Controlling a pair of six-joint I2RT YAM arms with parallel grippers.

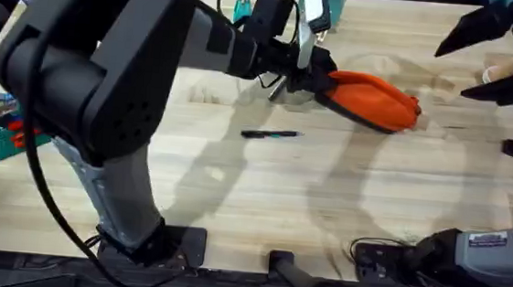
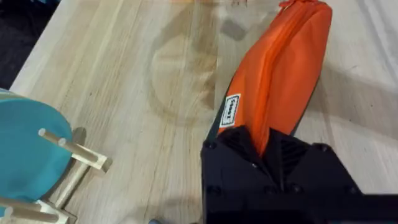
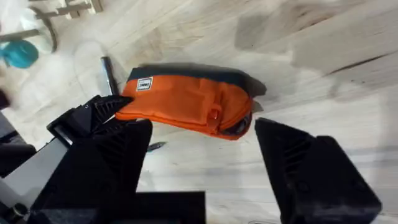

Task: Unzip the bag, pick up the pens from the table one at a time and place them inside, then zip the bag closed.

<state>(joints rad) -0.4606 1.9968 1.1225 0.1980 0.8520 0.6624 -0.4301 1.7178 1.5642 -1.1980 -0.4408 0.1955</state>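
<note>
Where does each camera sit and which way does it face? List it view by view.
Overhead: above the arms' bases, looking down and forward over the table; left arm large, bag, black pen.
Left wrist: on the left arm, looking along the bag, its own fingers clamping one end.
Right wrist: above the bag, its fingers apart.
All three share the bag.

- Left arm (image 1: 106,68): bulky matte-black rounded housings, grey lower link, a black cable looping along it.
- Right arm (image 1: 477,257): grey link with a white label, black joints.
- Right gripper (image 3: 202,165): black, angular, wedge-shaped fingers.
</note>
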